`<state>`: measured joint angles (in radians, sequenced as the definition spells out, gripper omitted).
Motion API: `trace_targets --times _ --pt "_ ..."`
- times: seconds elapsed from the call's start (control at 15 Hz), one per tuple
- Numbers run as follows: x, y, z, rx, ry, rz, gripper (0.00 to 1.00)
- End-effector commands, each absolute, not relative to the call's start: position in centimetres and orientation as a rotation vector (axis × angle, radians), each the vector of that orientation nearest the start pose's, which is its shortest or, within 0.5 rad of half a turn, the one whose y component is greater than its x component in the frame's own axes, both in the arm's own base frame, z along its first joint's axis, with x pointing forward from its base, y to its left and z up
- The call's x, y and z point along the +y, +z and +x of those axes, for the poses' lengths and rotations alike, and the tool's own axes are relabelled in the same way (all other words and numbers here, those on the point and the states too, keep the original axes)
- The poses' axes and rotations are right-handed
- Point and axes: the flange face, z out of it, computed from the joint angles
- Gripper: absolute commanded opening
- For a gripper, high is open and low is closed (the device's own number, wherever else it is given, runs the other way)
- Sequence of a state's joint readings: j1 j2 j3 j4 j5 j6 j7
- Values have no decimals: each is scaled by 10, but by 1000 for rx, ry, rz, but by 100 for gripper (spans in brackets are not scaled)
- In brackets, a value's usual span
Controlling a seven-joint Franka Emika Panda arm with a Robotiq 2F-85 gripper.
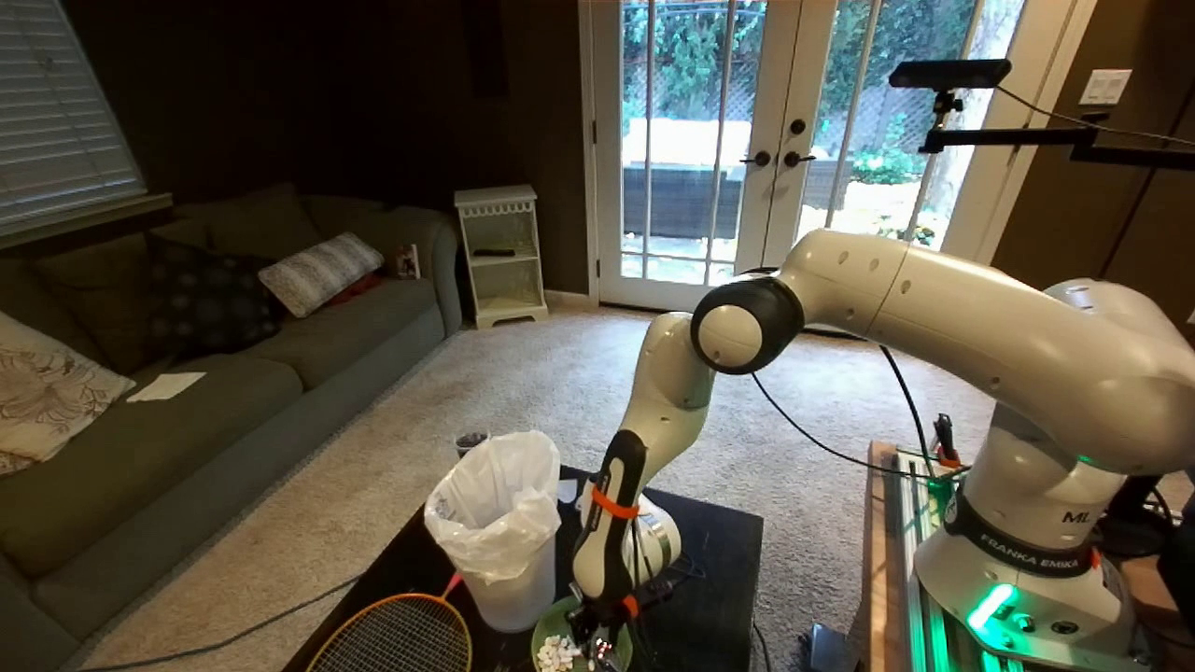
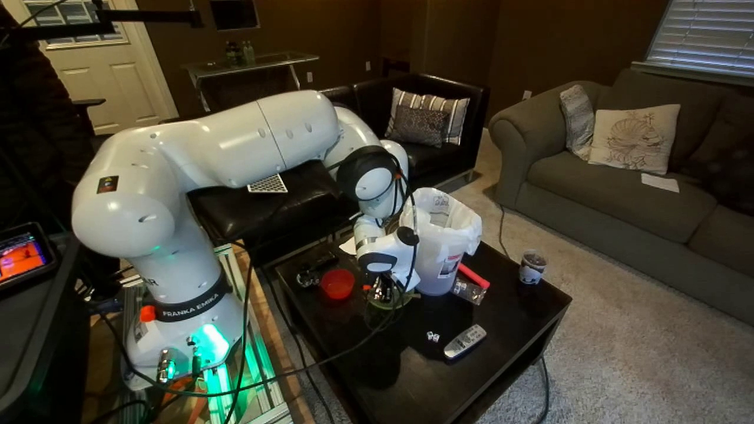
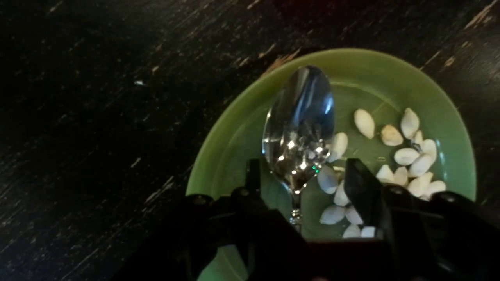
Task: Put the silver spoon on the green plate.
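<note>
In the wrist view, a silver spoon point(image 3: 300, 121) lies on a green plate point(image 3: 406, 80) right of centre, its scoop end toward the frame's top. The gripper point(image 3: 306, 175), at the bottom, is unclenched, its fingers point(image 3: 360, 187) parted on either side of the spoon. Pumpkin seeds point(image 3: 421, 166) lie in the plate's right half. In both exterior views a white bin point(image 1: 513, 593) with a plastic liner point(image 1: 509, 495) stands close beside the plate, and the arm point(image 1: 980, 317) partly hides the plate. In an exterior view, an orange badminton racket point(image 1: 397, 637) lies at lower left. In an exterior view, a red bowl point(image 2: 337, 285) sits just left of the plate; a remote control point(image 2: 465, 342) and white cubes point(image 2: 433, 336) lie on the dark table point(image 2: 412, 377) below centre; a cup point(image 2: 532, 268) stands near the table's right edge. The base band point(image 1: 1022, 549) reads "FRANKA EMIKA", with "ML" above it in an exterior view; the bin's label point(image 2: 449, 267) is too small to read.
</note>
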<state>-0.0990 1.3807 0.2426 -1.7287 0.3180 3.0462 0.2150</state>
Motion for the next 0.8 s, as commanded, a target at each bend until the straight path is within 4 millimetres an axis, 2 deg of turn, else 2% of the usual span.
trace_targets --times 0.0,0.13,0.47,0.6,0.67,0.73 --pt "80 -150 477 797 70 -2799 90" --pt "82 -140 457 774 28 -2802 99" --pt "87 -91 415 638 -330 -2732 100" --pt "79 -74 392 643 -448 -2681 100" --pt "87 -97 415 653 -402 -2726 100" --pt "83 -90 404 649 -436 -2710 100"
